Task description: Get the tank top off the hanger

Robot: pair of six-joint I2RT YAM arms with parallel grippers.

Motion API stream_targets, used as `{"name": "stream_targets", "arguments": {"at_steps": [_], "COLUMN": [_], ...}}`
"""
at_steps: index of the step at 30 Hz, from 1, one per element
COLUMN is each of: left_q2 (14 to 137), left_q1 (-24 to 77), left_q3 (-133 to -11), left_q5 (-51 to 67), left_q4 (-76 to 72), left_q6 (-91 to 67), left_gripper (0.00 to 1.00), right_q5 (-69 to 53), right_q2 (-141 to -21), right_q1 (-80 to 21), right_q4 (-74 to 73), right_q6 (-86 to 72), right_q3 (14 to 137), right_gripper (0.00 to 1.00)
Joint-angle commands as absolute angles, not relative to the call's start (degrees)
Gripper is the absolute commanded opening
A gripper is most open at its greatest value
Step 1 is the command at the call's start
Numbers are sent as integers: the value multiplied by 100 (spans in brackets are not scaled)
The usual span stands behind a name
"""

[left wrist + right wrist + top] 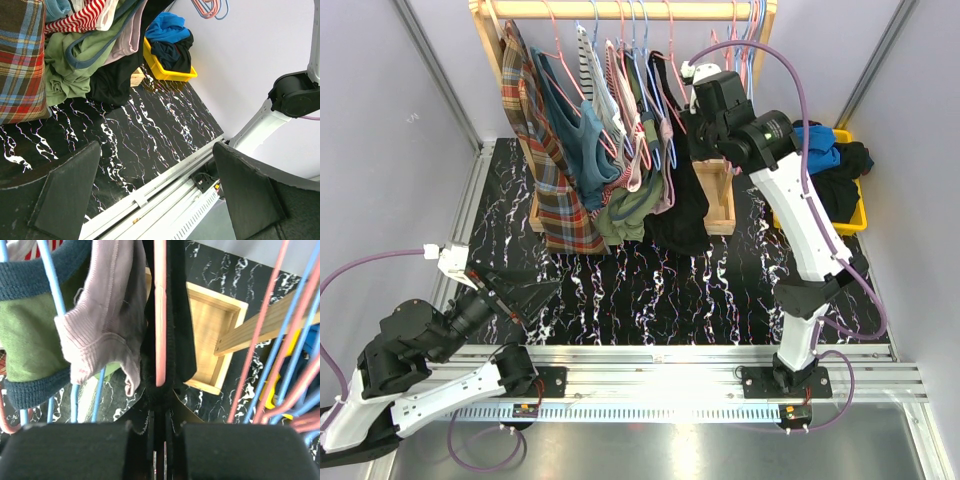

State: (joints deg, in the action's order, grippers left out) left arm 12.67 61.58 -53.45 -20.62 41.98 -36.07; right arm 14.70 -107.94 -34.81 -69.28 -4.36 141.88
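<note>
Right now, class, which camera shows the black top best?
Top external: the black top hangs almost whole on the rack. Right wrist shows only its strap on a pink hanger; left wrist shows only its lower part.

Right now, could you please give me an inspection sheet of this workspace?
Surface: black marbled table, with a wooden rack standing at its far side.
Job's things: black tank top hanging on a pink hanger, at the right end of the hung clothes.
Clutter: plaid shirt, green top and other garments on the rail; spare hangers; yellow bin of clothes at right.
Grippers: right gripper shut on the black tank top just below the hanger; left gripper open, holding nothing.
Cables: purple cable arcs over the right arm; another leaves the left wrist.
Surroundings: grey walls.
</note>
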Motion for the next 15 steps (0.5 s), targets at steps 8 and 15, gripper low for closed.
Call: {"name": "stream_targets", "arguments": {"at_steps": [8,15], "left_q2": [1520,1977], "left_q1": [6152,6152], "left_q3": [-5554,-5871], "left_q5": [-2127,-2057], "left_q4": [3999,3859], "left_q6": [-3472,-3218], "left_gripper": [99,99], "right_q5": [1890,1206], "right_q2": [-9502,-8266], "right_q1": [-3472,-3550], "right_q4": [-6336,-6758], "right_q6": [-624,-1010], "right_q3": [13861,12544], "right_gripper": [0,0]}}
